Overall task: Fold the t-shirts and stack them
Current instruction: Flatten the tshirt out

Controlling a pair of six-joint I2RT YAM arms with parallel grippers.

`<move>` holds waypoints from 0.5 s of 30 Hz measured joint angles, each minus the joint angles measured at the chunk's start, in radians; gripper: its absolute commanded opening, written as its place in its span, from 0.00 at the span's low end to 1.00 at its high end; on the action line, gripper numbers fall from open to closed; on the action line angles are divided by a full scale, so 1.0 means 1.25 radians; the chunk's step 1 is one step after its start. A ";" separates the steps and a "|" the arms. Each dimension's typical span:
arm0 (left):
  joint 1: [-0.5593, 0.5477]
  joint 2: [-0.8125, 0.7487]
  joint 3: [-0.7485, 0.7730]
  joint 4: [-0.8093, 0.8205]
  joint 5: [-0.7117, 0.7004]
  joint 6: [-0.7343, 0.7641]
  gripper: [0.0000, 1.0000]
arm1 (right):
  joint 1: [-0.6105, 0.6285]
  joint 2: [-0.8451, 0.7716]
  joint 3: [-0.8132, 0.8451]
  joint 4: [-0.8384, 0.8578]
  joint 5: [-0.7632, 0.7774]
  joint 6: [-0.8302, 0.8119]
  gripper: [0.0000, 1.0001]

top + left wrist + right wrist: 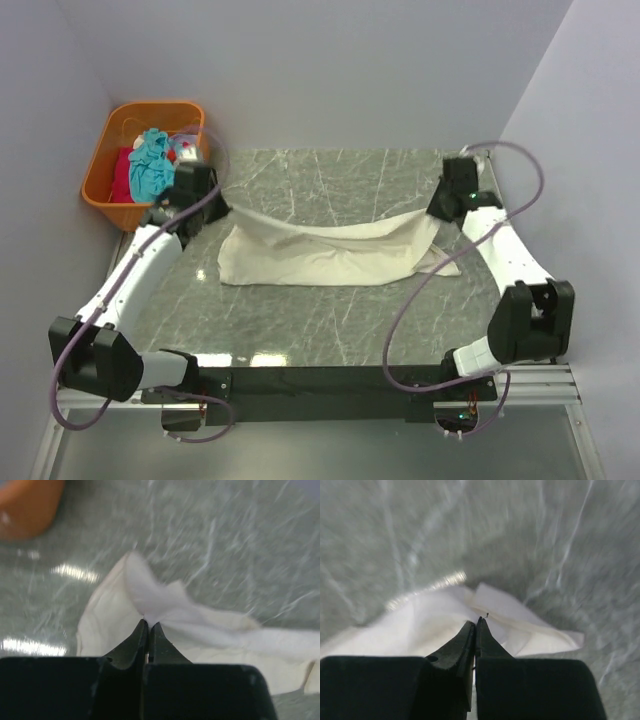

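Leftmost, an orange plastic basket (97, 165) held a crumpled teal t-shirt (150, 165) and a red t-shirt (122, 178). Near it, the left end effector (149, 624) was clamped on one end of the large cream cotton t-shirt (330, 250). Its long axis ran left to right, sagging onto the grey marbled tabletop (330, 320), to the right end effector (476, 621), likewise pinched onto it.

The large shirt (330, 258) lay on the table (300, 335), its far edge strung between the left gripper (222, 207) and the right gripper (437, 213). A basket (98, 185) stood at the table's far left corner, behind the left gripper, with other shirts (150, 168) in it.
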 measured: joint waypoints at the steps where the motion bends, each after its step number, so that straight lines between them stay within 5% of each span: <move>1: 0.007 0.009 0.053 -0.006 -0.005 0.003 0.01 | 0.000 -0.017 0.045 -0.013 0.016 -0.011 0.00; 9: 0.045 0.075 0.558 -0.049 -0.045 0.038 0.01 | 0.000 -0.156 0.420 -0.045 0.157 -0.136 0.00; 15: 0.044 -0.035 0.623 -0.026 -0.056 0.088 0.01 | 0.001 -0.322 0.493 -0.022 0.211 -0.251 0.00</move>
